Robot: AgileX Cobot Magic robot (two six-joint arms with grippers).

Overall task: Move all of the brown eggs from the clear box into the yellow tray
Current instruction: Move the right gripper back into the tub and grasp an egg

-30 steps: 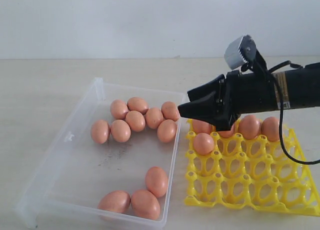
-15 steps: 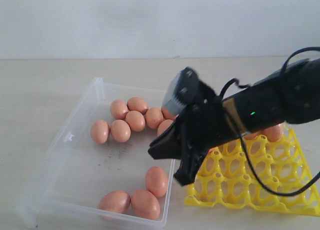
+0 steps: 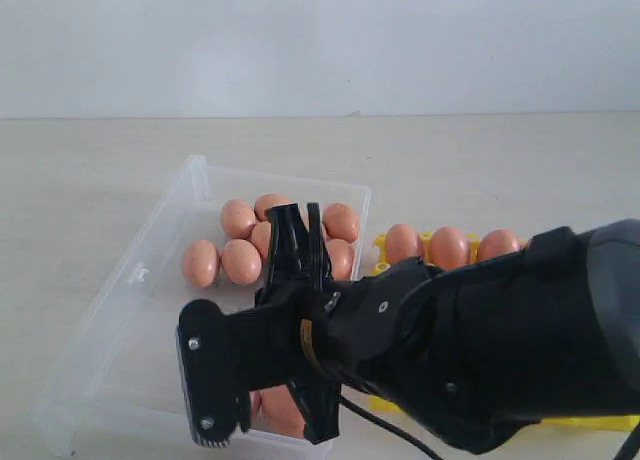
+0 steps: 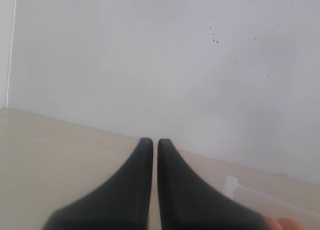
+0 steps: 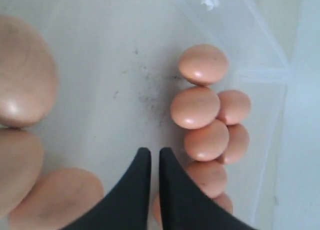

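Exterior view: right arm fills the foreground and reaches across the middle, over the clear box (image 3: 130, 280). Right gripper (image 3: 300, 212) has its fingers pressed together, only a thin slit between them, nothing held. It sits in front of the far egg cluster. Whether it touches an egg there, can't tell. Brown eggs (image 3: 238, 218) sit bunched at the far end of the box. At least six show, some partly behind the fingers. A patch of another egg (image 3: 283, 412) shows under the arm by the near wall. Yellow tray (image 3: 384, 246) is just beside the box on the right, mostly hidden by the arm. Three eggs (image 3: 448, 247) sit in its far row. Everything rests on a pale table (image 3: 80, 170).

Left wrist view: left gripper (image 4: 154, 142) is closed and empty, fingers side by side with a hairline gap. It's above bare table, facing a white wall (image 4: 150, 65). A corner of the clear box (image 4: 250, 195) and the tops of two eggs (image 4: 282, 224) show beyond it. It's well apart from the eggs.

Right wrist view: right gripper (image 5: 154, 152) is closed with nothing between the fingers, above the box floor with its dark smudges (image 5: 145, 87). One egg cluster (image 5: 194, 107) lies on one side of the fingers and three larger-looking, closer eggs (image 5: 22, 70) on the other. A finger overlaps one cluster egg in the picture; contact unclear.
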